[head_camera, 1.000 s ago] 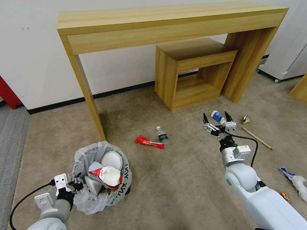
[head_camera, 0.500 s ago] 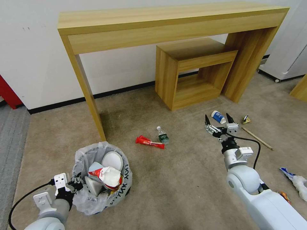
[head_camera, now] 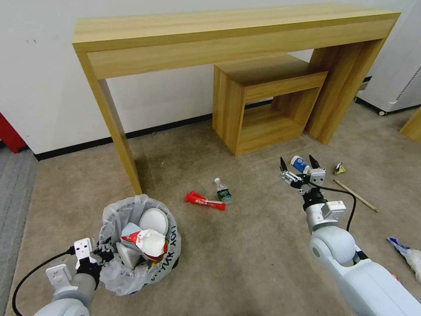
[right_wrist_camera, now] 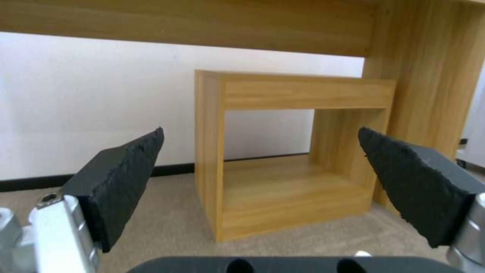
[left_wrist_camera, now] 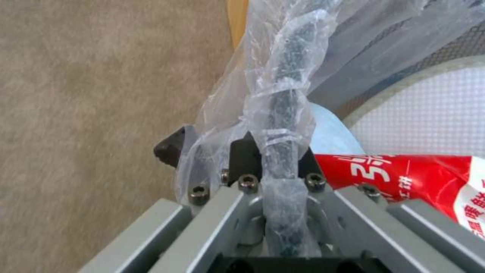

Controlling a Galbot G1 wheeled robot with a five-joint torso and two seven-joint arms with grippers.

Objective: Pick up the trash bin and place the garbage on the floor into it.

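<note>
The trash bin (head_camera: 163, 256), black with a crinkled white bag, stands on the beige floor (head_camera: 254, 250) at the lower left. It holds white slippers (head_camera: 153, 219) and a red-white wrapper (head_camera: 139, 239). My left gripper (head_camera: 103, 254) is shut on the bin's bagged rim (left_wrist_camera: 280, 94), with the fingers (left_wrist_camera: 242, 155) on either side of it. My right gripper (head_camera: 298, 169) hangs open just before a blue-white paper cup (head_camera: 299, 163). Its fingers (right_wrist_camera: 124, 178) are spread wide with nothing between them. A red wrapper (head_camera: 204, 201) and a small bottle (head_camera: 222, 191) lie mid-floor.
A long wooden console table (head_camera: 219, 35) stands against the wall, with a cube shelf (head_camera: 263, 105) under it and its leg (head_camera: 120, 140) near the bin. A small crushed piece (head_camera: 338, 167), a wooden stick (head_camera: 356, 195) and blue-white litter (head_camera: 405, 252) lie at the right.
The whole picture has shifted a little, so the camera has moved. My right gripper has edged closer to the paper cup. The left gripper keeps its hold on the bin.
</note>
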